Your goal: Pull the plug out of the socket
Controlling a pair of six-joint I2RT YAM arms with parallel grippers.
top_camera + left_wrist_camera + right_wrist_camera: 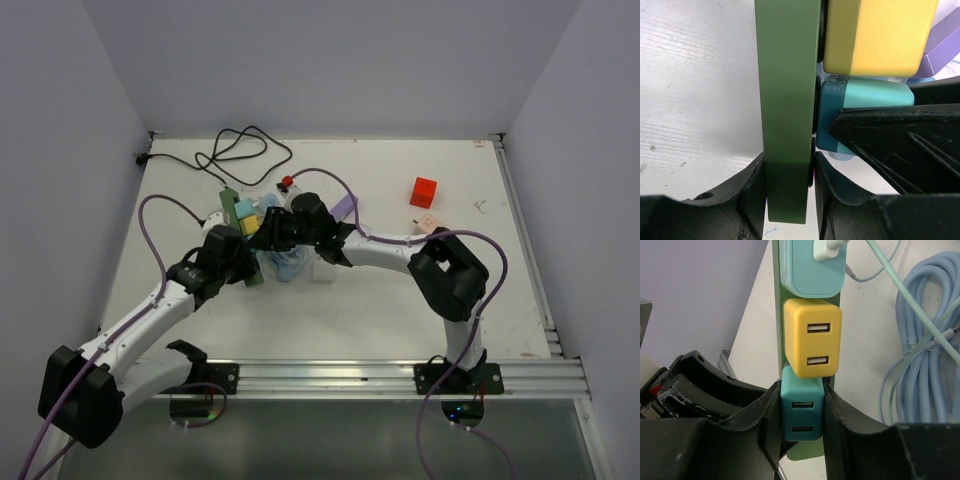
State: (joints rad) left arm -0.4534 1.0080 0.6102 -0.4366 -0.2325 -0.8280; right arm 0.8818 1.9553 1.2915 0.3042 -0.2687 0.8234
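Observation:
A green power strip [243, 238] is held up off the table with three plugs in a row. In the right wrist view a light-blue plug [812, 270] sits at the top, a yellow plug [812, 344] in the middle and a teal plug [801, 411] nearest. My right gripper [800, 420] is shut on the teal plug, one finger on each side. My left gripper [789, 200] is shut on the near end of the green strip [787, 110], seen edge-on. The teal plug [860, 107] and yellow plug [880, 35] show beside it.
A coiled light-blue cable [920, 345] lies right of the strip. The strip's black cord [235, 150] loops to the back left. A red cube [423, 191] and a small pink block [427, 224] sit to the right. A purple block [345, 207] lies behind the right gripper.

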